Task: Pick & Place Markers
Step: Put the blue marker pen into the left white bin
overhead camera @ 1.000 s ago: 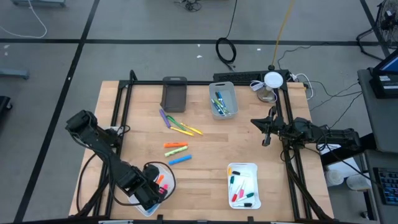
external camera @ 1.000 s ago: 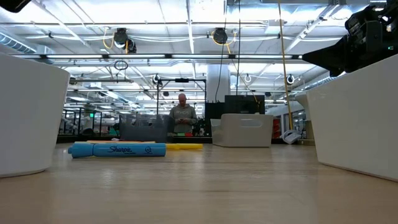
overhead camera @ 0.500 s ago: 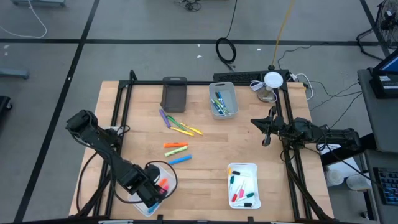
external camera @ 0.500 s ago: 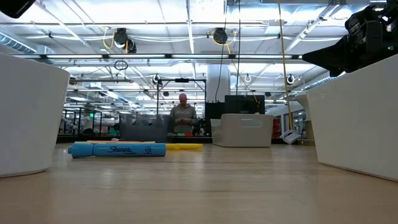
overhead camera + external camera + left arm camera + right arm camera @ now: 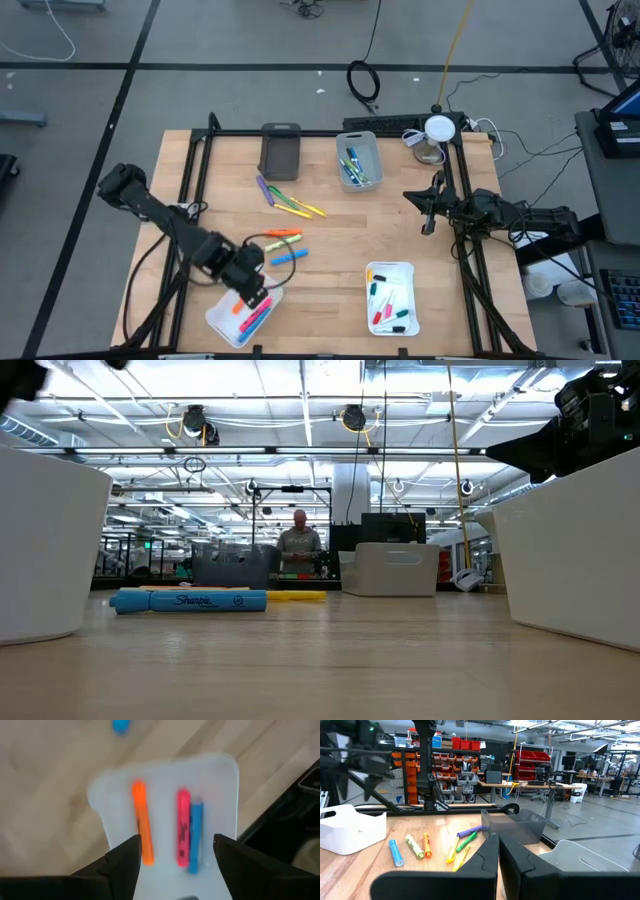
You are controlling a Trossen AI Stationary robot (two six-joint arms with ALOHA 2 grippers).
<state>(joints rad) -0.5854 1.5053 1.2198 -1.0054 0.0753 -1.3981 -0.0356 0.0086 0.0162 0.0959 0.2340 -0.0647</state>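
Note:
My left gripper [image 5: 250, 283] hovers open over the far end of a white tray [image 5: 218, 320] at the table's near left. In the left wrist view its fingers [image 5: 122, 865] stand apart above an orange marker [image 5: 142, 822], a pink marker [image 5: 183, 827] and a blue marker [image 5: 196, 835], which lie side by side on the tray's floor. Loose markers lie flat mid-table: a blue one [image 5: 288, 257], an orange one [image 5: 283, 233], a purple one [image 5: 265, 188] and yellow ones [image 5: 298, 207]. My right gripper [image 5: 428, 218] waits shut at the right rail.
A dark grey bin [image 5: 280, 152] and a light bin [image 5: 372, 150] with markers in it stand at the far side. A second white tray [image 5: 408, 272] with thin pens sits near right. Black frame rails [image 5: 200, 180] run along the table's sides.
My left gripper has risen and drawn back from over the near-left tray toward the far edge and mid-table. The tray, mostly covered by the gripper before, now shows orange, pink and blue markers lying in it.

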